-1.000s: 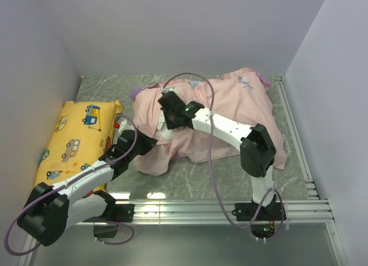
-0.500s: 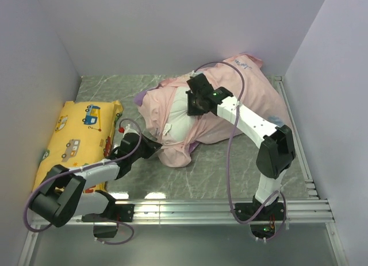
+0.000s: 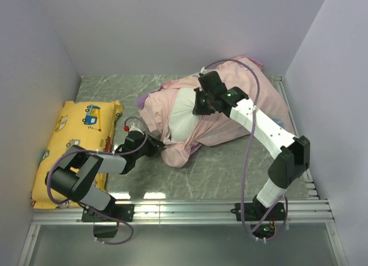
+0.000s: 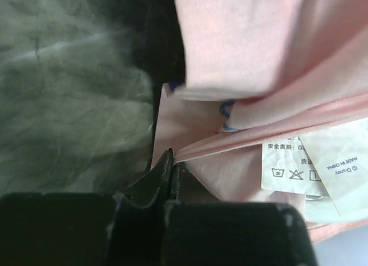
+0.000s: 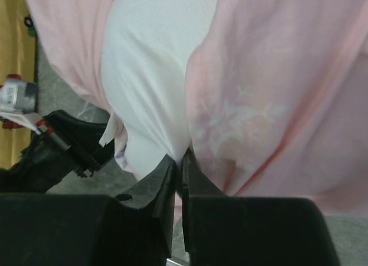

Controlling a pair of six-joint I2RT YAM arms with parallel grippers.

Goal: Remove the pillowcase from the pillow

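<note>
The pillowcase (image 3: 230,125), turned pale pink side out, lies bunched in the middle and back right of the table. The white pillow (image 3: 183,115) bulges out of its open front left side. My left gripper (image 3: 154,146) is shut on the pillowcase's pink edge (image 4: 230,142) low at the front left, beside its white care labels (image 4: 313,162). My right gripper (image 3: 198,108) is raised above the heap and shut on the white pillow (image 5: 152,76), pinching a fold of it where it meets the pink fabric (image 5: 270,88).
A yellow cushion (image 3: 72,139) printed with vehicles lies along the left wall. Grey walls close in the table on the left, back and right. A metal rail (image 3: 218,205) runs along the near edge. Marbled tabletop (image 3: 230,174) shows in front of the heap.
My right gripper has risen and moved back and right, pulling the white pillow further out. My left arm has folded low, holding the pillowcase edge at the front left. The heap shifted right.
</note>
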